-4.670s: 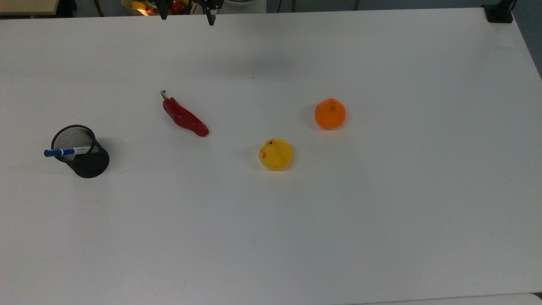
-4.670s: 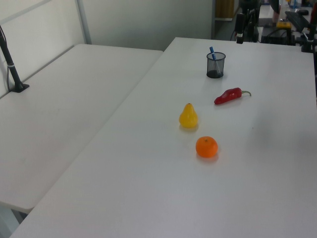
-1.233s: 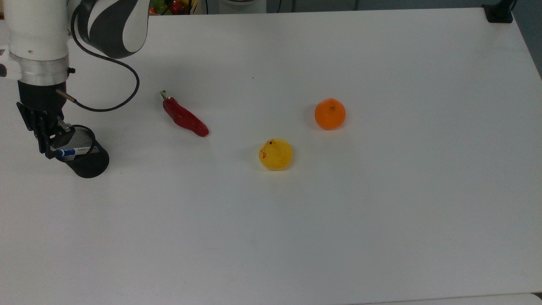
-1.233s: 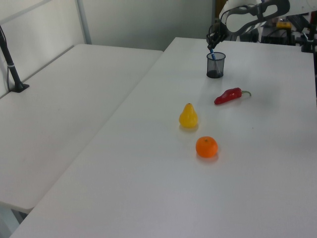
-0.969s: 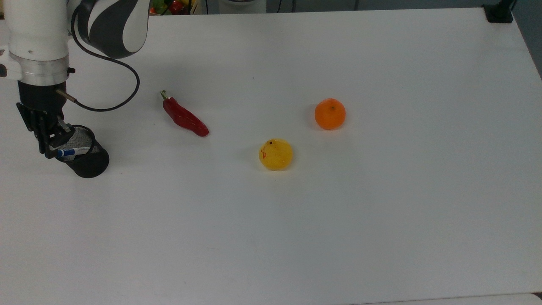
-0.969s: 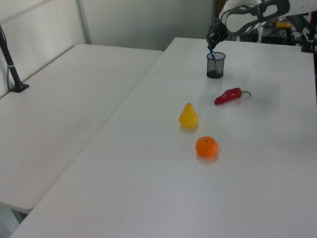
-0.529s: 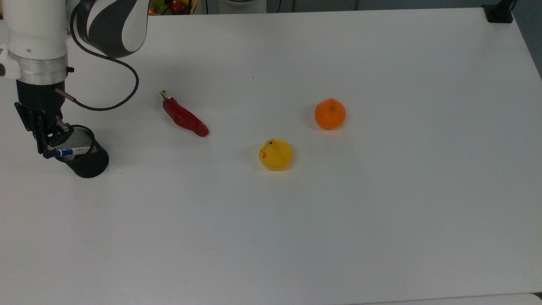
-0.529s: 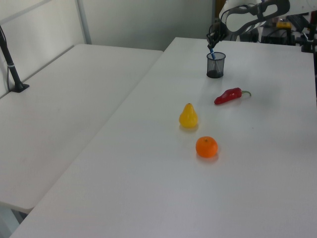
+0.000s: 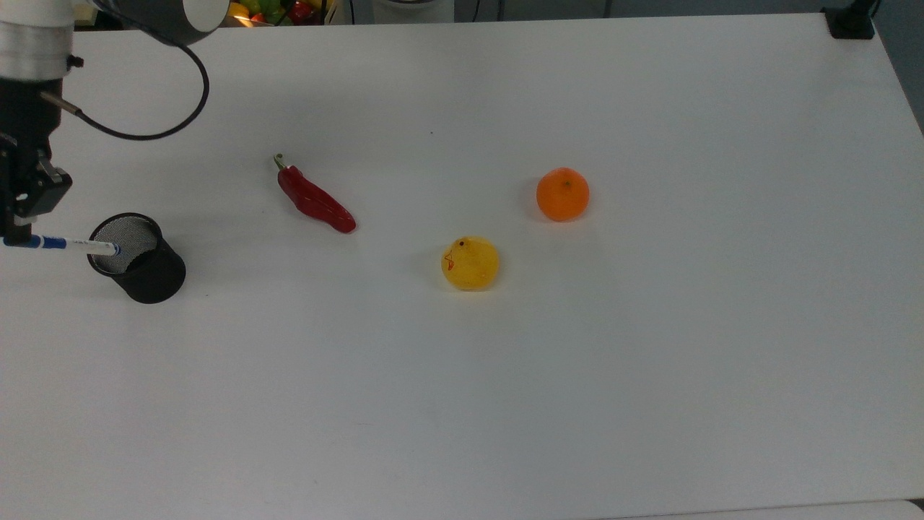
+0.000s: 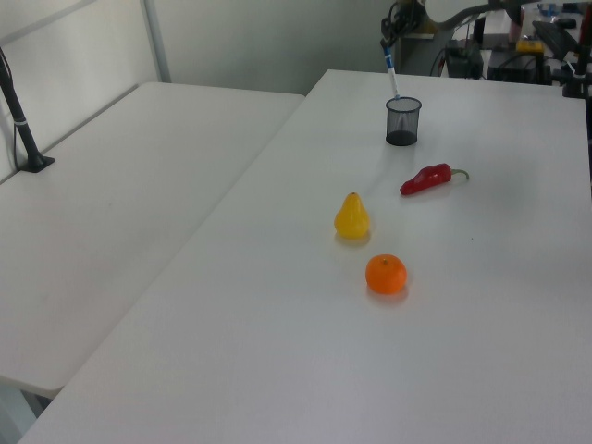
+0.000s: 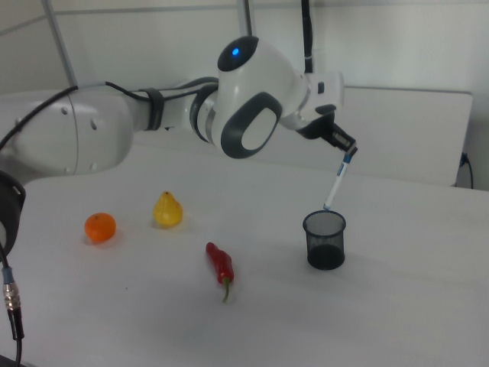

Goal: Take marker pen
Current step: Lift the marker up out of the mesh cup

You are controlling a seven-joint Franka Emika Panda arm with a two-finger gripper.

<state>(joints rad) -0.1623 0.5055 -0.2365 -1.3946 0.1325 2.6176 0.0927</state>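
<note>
Currently we hold: pen (image 11: pixel 337 183), pinched at its blue cap by the gripper (image 11: pixel 348 152), lower tip just above the cup (image 11: pixel 325 239) rim. Risk: tip snagging the mesh rim, tipping the cup, or the cap slipping free.

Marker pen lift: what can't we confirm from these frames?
- Gripper contact on the marker pen: in the top view the hand covers the capped end; small in the left view.
- Mesh cup contents: its wall hides the bottom in the right view.
- Pen print: too small to read.
- Bowl of fruit: cut off by the top view's upper edge.
</note>
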